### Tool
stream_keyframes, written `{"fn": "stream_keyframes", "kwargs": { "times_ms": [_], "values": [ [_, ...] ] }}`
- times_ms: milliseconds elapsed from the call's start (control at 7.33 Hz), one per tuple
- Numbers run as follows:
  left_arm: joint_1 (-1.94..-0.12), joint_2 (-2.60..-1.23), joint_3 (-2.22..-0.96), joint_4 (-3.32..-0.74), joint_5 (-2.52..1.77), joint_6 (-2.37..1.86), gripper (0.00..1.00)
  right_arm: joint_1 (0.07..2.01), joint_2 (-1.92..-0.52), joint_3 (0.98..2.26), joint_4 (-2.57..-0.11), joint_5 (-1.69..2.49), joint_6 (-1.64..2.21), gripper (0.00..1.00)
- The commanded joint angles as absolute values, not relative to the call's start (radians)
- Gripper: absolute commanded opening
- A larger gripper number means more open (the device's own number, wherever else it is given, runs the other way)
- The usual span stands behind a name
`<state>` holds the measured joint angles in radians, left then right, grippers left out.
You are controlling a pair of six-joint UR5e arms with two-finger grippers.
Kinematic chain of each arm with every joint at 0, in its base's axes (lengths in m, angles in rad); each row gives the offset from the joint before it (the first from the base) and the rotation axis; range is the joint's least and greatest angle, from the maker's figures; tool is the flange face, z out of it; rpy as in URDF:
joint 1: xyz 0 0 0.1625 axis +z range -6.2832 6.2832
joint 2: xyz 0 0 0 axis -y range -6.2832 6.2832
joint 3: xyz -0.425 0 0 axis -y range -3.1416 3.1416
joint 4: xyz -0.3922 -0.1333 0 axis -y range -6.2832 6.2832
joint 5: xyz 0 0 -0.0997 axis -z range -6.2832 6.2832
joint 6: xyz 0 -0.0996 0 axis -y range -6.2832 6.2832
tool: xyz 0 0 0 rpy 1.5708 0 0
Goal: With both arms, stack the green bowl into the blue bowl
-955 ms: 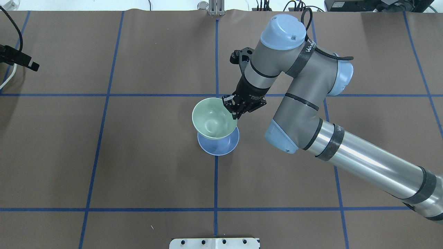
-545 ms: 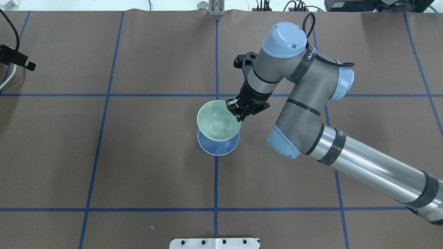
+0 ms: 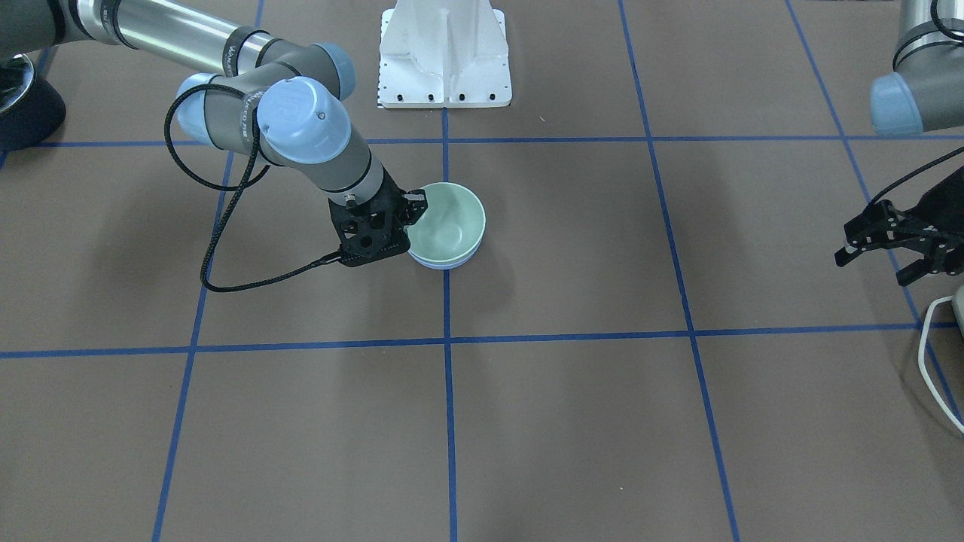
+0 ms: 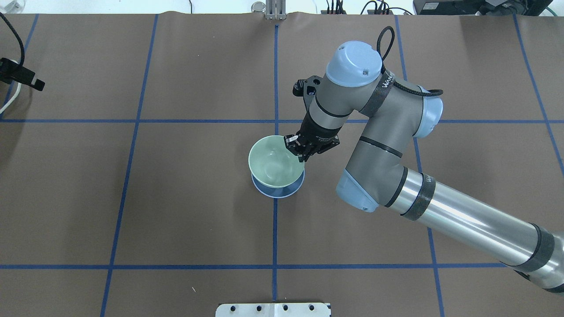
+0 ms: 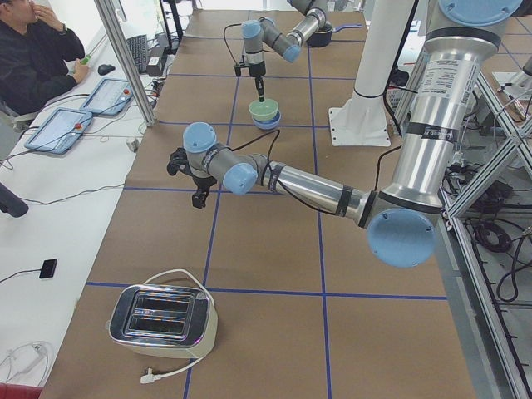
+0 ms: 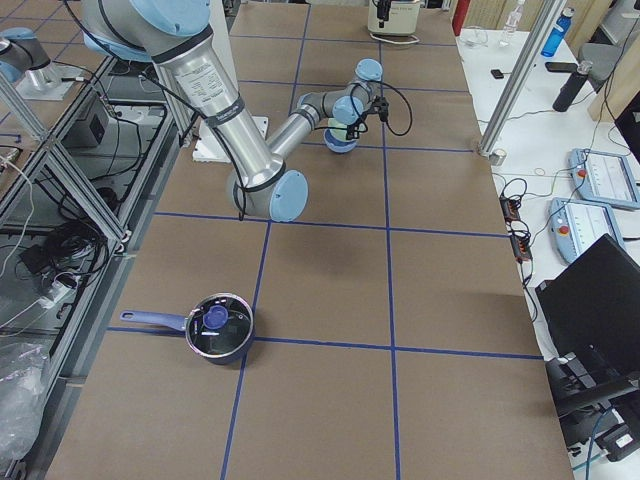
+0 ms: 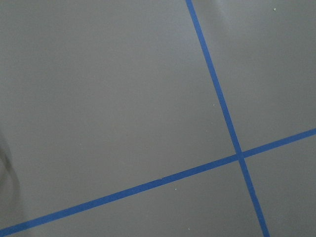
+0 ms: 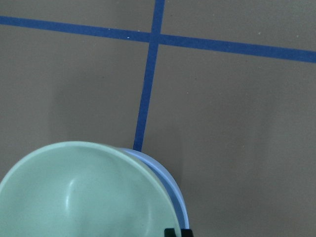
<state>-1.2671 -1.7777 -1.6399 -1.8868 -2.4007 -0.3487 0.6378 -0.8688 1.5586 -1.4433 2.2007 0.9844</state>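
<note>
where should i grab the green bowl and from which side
Take the green bowl by its thin rim, coming straight down from above, one finger inside and one outside. It hangs from the right gripper, mouth up, just above the blue bowl; the glossy wall would likely slip. The right gripper pinches the rim's right side in the overhead view.

Overhead and front-facing views oppose each other, sharing the green bowl (image 4: 274,163) at centre.
</note>
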Motion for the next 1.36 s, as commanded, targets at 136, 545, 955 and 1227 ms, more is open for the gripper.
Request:
{"fn": "stream_keyframes", "kwargs": {
  "times_ms": [136,545,955,1227],
  "values": [
    [-1.267,-1.778,-1.632,-1.887,-2.398,-0.348,0.98,0.621,-0.870,1.557,-1.443,2.183,0.988,0.00],
    [-1.266,-1.779,-1.632,-1.887,-2.396,-0.348,0.98,0.620,-0.877,1.560,-1.440,2.168,0.988,0.00],
    [-1.266,-1.781,-1.634,-1.887,-2.398,-0.348,0.98,0.620,-0.885,1.566,-1.434,2.149,0.988,0.15],
    [-1.267,-1.782,-1.634,-1.887,-2.396,-0.348,0.98,0.621,-0.902,1.595,-1.433,2.149,0.986,0.30]
  ]
}}
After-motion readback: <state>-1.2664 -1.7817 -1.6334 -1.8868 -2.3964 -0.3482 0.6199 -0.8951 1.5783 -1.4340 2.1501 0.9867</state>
